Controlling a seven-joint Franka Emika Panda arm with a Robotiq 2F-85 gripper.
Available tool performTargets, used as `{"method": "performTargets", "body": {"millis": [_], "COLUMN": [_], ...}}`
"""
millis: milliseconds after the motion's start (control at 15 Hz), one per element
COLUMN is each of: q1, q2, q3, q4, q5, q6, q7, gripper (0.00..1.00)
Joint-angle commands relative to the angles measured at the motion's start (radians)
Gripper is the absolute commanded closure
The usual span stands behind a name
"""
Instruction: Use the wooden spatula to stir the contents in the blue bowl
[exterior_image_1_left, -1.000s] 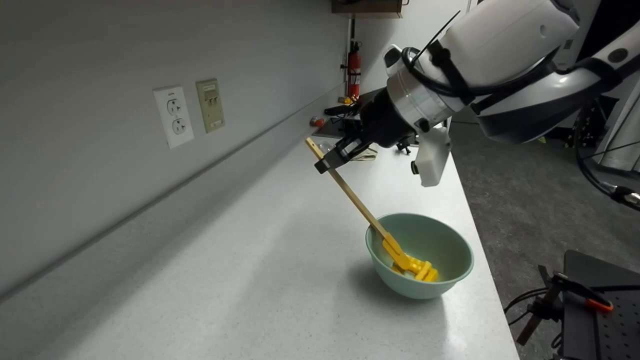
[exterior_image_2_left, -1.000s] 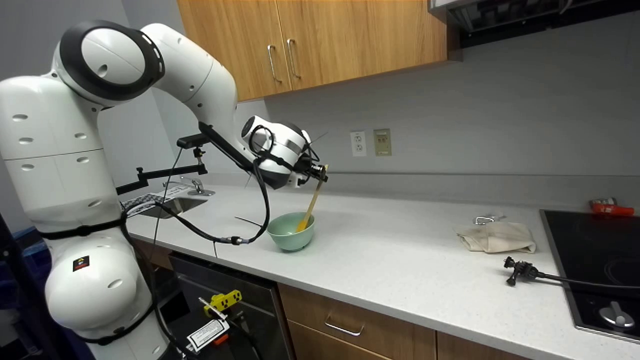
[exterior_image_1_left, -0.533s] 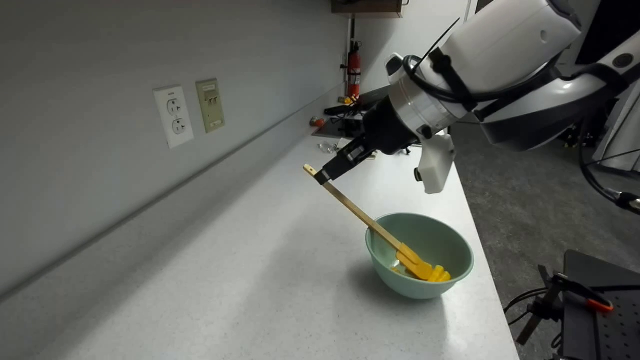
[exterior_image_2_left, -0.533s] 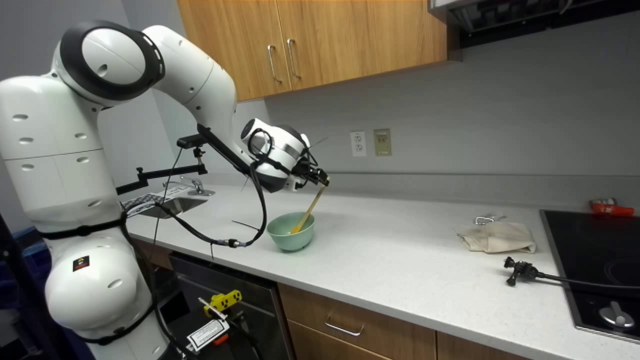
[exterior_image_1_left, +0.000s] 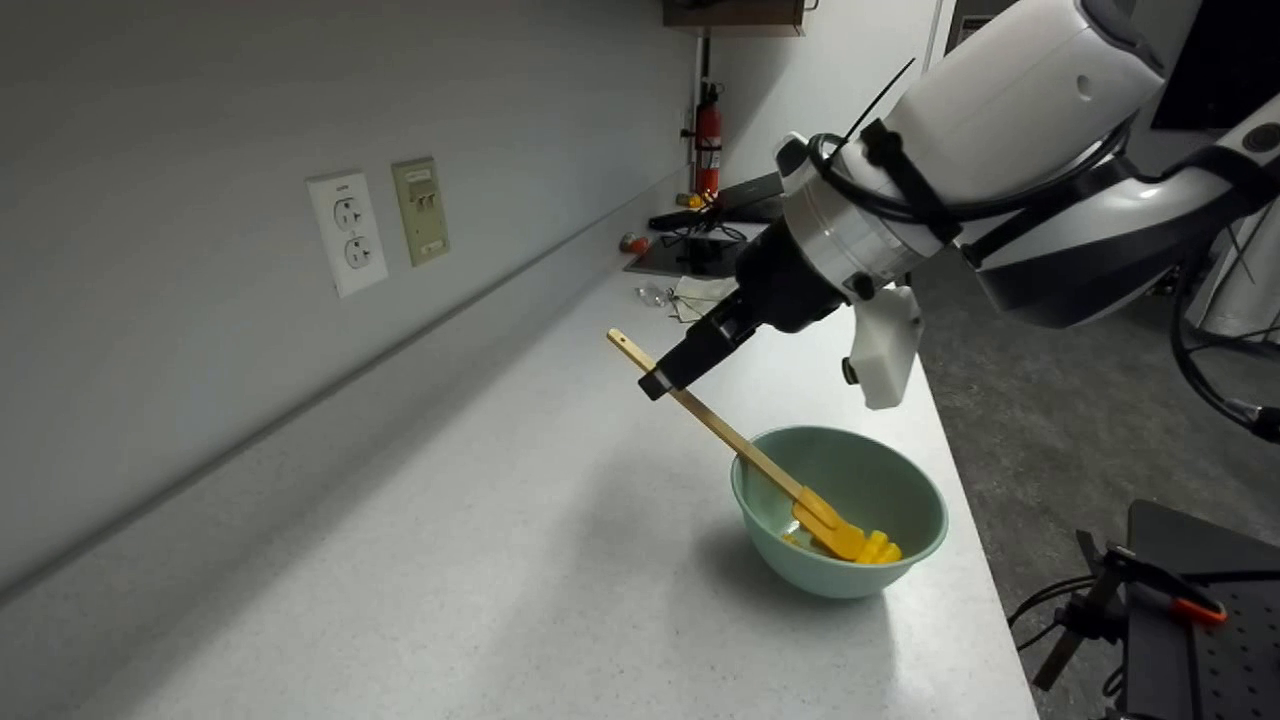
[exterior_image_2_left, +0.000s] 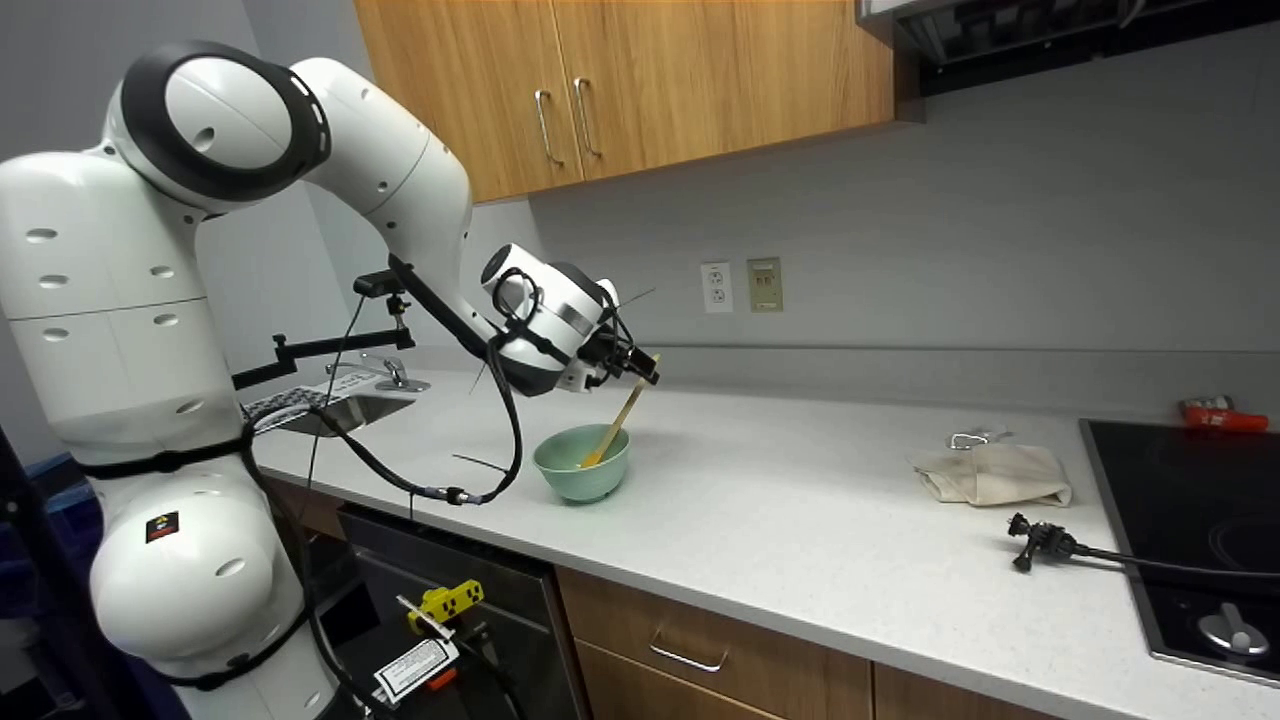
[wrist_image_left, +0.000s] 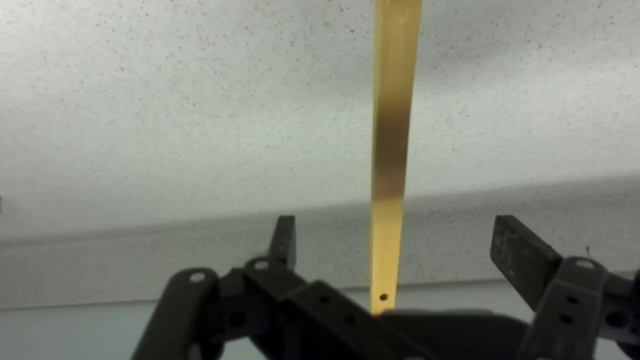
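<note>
The wooden spatula (exterior_image_1_left: 722, 428) leans on the rim of the blue bowl (exterior_image_1_left: 820, 578), its handle slanting up toward the wall. Its yellow-orange head lies down in the bowl, against the contents, yellow bits (exterior_image_1_left: 880, 548) gathered at one side. Part of them may be hidden under the head. My gripper (wrist_image_left: 395, 235) is open in the wrist view, with the handle running between its fingers (wrist_image_left: 525, 257) and a gap on either side. In both exterior views the gripper stands at the handle's upper part, above the counter. The contents can be made out in an exterior view (exterior_image_2_left: 580, 485).
The bowl stands near the counter's front edge. Behind the handle rises the wall with an outlet (exterior_image_1_left: 347, 233). Farther along the counter lie a folded cloth (exterior_image_2_left: 995, 475), a black clamp (exterior_image_2_left: 1045, 542) and a cooktop (exterior_image_2_left: 1210, 500). A wooden cabinet (exterior_image_2_left: 720, 80) hangs above.
My gripper has let go of the spatula and opened, moving lower. The handle has dropped to a flatter slant against the rim, and its head has slid across the bowl, with the bits shifted along.
</note>
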Motion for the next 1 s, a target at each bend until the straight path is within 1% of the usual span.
{"method": "performTargets", "body": {"millis": [0,133,400,467,667,733,933], "q1": [-0.009,-0.011,-0.009,-0.007,-0.012,-0.003,-0.003], "q2": [-0.005,-0.003,-0.009,-0.014,-0.011,-0.001,0.001], "q3": [0.014,0.015,0.012,0.009,0.012,0.003,0.003], "q4": [-0.03,-0.035,-0.028,-0.021,-0.026,-0.02,-0.021], "q5": [0.087,0.107,0.106,0.088,0.108,0.065,0.065], "q6": [0.0,0.006,-0.002,-0.013,-0.004,0.0,0.0], "q7": [-0.122,-0.177,-0.242,-0.247,-0.313,-0.248,-0.25], "gripper": [0.0,0.0,0.0,0.0,0.0,0.0,0.0]}}
